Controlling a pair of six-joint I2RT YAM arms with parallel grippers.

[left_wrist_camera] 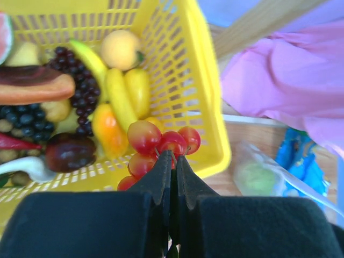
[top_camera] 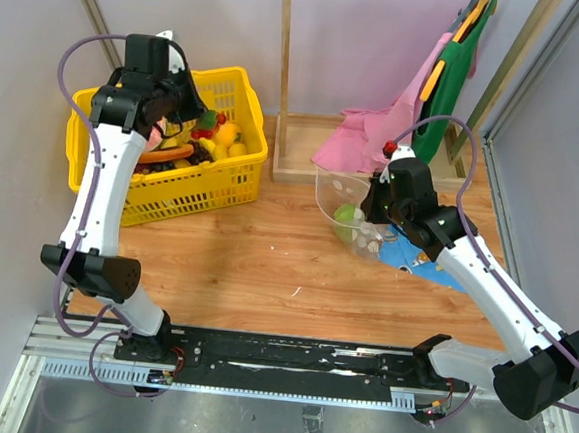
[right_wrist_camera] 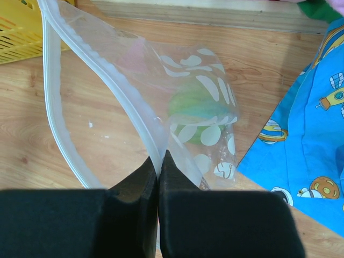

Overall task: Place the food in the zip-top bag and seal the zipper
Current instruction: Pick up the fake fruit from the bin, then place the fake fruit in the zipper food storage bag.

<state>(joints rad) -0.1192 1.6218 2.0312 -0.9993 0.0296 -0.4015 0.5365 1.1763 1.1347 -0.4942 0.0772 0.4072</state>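
Left pincer [left_wrist_camera: 173, 160] was shut on the red cherry cluster [left_wrist_camera: 161, 144], hanging over the yellow basket [left_wrist_camera: 207, 102] at far left. Other food [left_wrist_camera: 119, 99] lay in the basket. Right pincer [right_wrist_camera: 159, 157] was clamped together on the zipper [right_wrist_camera: 52, 102] edge of the zip-top bag [right_wrist_camera: 204, 64], whose mouth was open. Green round fruit [right_wrist_camera: 194, 105] sat inside the bag, right of centre on the tabletop [top_camera: 266, 260], beside the blue cloth [right_wrist_camera: 306, 134].
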